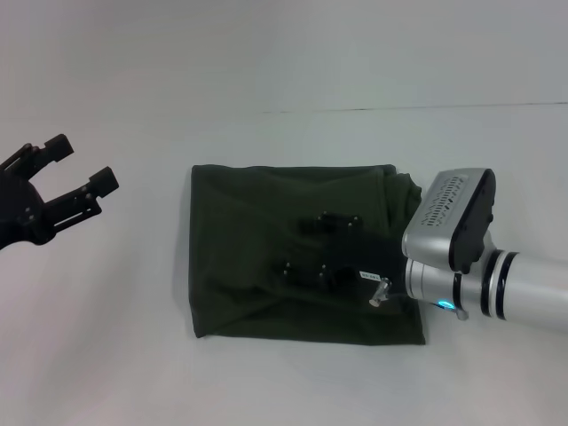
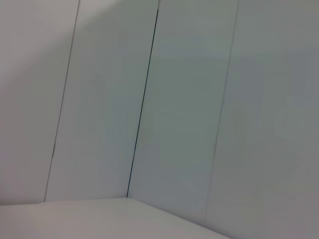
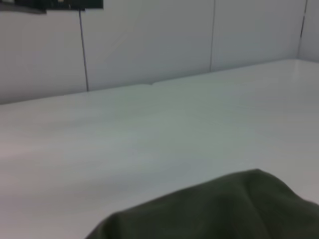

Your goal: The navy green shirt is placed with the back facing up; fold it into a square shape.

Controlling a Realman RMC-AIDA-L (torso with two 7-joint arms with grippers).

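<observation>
While the head view looks down, the green shirt (image 1: 293, 253) lies flat on the white table (image 1: 133, 355), a bit to the right of the middle. It is folded into a shape close to a square, with soft creases running across it. Its right edge is bunched up a little.

The right claw (image 1: 319, 244) is over the middle of the shirt. It is black on dark cloth, so I cannot tell if its fingers are apart or together, or if it touches the cloth. Behind it sits the silver wrist and the fat white arm (image 1: 524, 288), which comes in from the right side and covers the shirt's right edge (a tiny blue light shows on the wrist).

The left claw (image 1: 75, 173) is far off at the left edge, well apart from the shirt. Its two black fingers (image 1: 102, 184) are spread wide with nothing between them.

From the left wrist view you see only pale wall panels (image 2: 189, 109) with thin dark lines between them, and a strip of the table at the base.

From the right wrist view a hump of the shirt (image 3: 224, 209) shows close up, lying on the table (image 3: 149, 134), with the wall (image 3: 149, 40) behind.
</observation>
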